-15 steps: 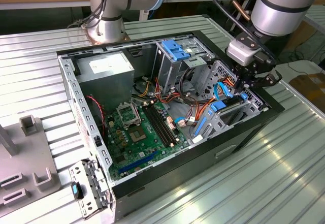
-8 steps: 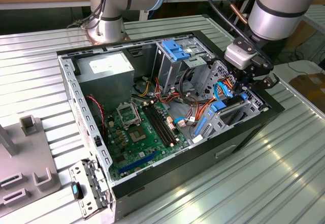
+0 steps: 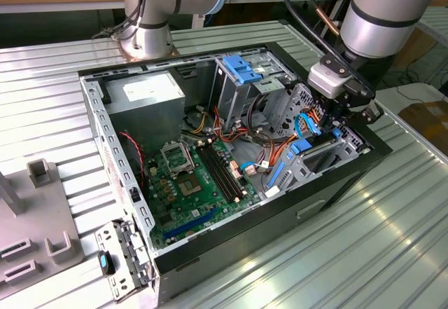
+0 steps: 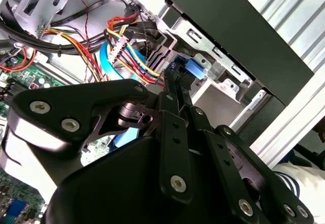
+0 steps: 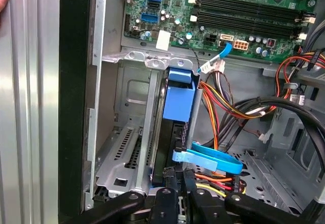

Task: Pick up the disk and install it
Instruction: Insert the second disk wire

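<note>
**Disk down in the bay, gripper right on top of it**

Here's the open case (image 3: 329, 190) on the ribbed table (image 3: 392, 253), side panel off, motherboard (image 3: 196, 183) in plain sight. The arm (image 3: 392, 8) reaches down into the drive cage (image 3: 329, 151) at the exterior view's right. And there's the disk (image 5: 179, 99), standing on edge in its slot in the first wrist view, blue carrier showing, dark body below, power wires (image 5: 223, 107) running just beside it. The gripper (image 5: 179, 176) sits at the disk's near edge, its thin fingers (image 4: 171, 89) drawn close together; whether they pinch the edge or merely press on it, I can't tell. My read: this thing is stiff, dense for its size, shock-sensitive. Hold it by the plastic rails or narrow edges, never the flat faces, and keep it square so it doesn't jam.
</note>
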Controlling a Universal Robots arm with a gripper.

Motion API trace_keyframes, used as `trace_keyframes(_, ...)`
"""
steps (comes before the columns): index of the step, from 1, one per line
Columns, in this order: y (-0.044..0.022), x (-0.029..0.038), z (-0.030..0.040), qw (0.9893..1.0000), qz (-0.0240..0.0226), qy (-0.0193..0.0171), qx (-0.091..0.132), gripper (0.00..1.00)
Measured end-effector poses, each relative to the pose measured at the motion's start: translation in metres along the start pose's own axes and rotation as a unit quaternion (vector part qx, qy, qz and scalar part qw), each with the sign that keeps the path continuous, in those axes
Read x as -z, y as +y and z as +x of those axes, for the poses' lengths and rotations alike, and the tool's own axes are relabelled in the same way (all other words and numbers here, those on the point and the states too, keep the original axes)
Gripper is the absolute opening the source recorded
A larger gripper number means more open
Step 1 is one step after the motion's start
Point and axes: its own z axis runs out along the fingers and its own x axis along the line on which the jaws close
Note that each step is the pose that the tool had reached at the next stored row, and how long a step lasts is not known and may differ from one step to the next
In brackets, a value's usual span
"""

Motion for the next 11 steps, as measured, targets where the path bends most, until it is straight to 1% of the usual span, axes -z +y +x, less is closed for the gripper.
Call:
trace_keyframes(4, 0.0007, -0.0007, 0.0026, 1.0000, 0.0001, 0.0001, 0.000, 0.16)
trace_keyframes(7, 0.0018, -0.0005, 0.0025, 1.0000, -0.0002, 0.0013, -0.007, 0.16)
trace_keyframes(8, 0.0019, -0.0006, 0.0025, 0.9999, -0.0004, 0.0020, -0.011, 0.16)
trace_keyframes(11, 0.0021, -0.0009, 0.0025, 0.9996, -0.0013, 0.0062, -0.028, 0.16)
